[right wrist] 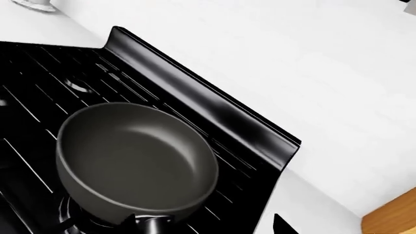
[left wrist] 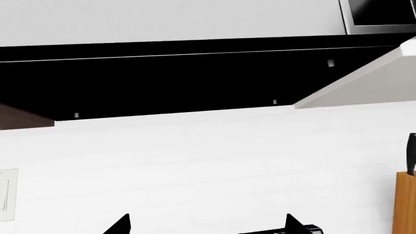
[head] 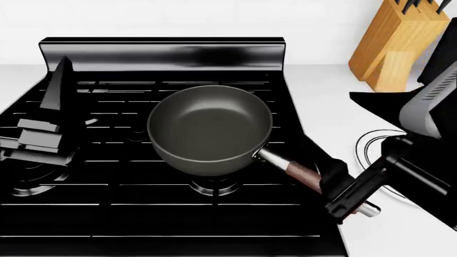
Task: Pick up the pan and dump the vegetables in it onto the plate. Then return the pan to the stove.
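Observation:
The dark-grey pan (head: pixel 208 128) sits on the stove (head: pixel 143 214) over a front burner and looks empty inside; its bowl (right wrist: pixel 133 156) shows at the lower left of the right wrist view. The wooden handle (head: pixel 303 174) points toward the counter on the right. My right gripper (head: pixel 341 187) is open astride that handle, fingers wide apart (right wrist: pixel 204 224), with the steel neck (right wrist: pixel 153 225) close to one finger. My left gripper (head: pixel 61 80) hovers open over the stove's left burners, facing the wall (left wrist: pixel 208 224). The white plate (head: pixel 364 144) shows partly behind my right arm. The vegetables are out of view.
A wooden knife block (head: pixel 396 43) stands on the white counter at the back right, its edge also in the left wrist view (left wrist: pixel 406 204). The stove's raised back panel (head: pixel 164 53) runs along the wall. A black range hood (left wrist: pixel 195 83) hangs above.

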Available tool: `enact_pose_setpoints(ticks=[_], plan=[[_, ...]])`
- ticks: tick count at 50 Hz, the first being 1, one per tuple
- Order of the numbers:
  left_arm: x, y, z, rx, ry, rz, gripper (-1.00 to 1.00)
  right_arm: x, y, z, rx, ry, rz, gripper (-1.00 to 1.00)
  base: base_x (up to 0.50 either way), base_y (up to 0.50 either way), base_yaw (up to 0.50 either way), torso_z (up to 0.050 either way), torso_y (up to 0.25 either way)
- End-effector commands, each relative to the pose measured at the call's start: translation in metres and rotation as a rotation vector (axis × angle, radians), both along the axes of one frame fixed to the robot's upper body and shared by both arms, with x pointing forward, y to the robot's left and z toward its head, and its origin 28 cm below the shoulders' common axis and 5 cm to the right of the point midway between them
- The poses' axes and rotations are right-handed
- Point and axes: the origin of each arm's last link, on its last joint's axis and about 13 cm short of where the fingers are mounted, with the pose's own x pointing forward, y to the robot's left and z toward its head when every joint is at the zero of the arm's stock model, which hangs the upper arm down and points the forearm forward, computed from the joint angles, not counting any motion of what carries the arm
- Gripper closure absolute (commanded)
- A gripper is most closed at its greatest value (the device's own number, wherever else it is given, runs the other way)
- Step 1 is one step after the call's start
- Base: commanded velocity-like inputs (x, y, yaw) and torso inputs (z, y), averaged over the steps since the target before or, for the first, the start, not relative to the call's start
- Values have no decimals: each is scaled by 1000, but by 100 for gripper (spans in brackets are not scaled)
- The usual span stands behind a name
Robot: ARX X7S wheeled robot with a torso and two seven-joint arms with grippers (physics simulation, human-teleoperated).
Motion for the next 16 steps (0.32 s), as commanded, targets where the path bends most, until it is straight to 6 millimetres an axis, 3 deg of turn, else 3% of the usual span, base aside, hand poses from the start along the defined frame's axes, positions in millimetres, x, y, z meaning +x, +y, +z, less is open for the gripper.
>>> enact_pose_setpoints(ticks=[1, 16], plan=[[-18, -2, 2, 8, -23, -7, -100, -25, -6, -8, 70, -52, -12, -100, 0, 0, 0, 0, 0], [-40, 2, -3, -16, -49, -6, -100, -46, 4, -10, 118, -108, -21, -100, 0, 0, 0, 0, 0]])
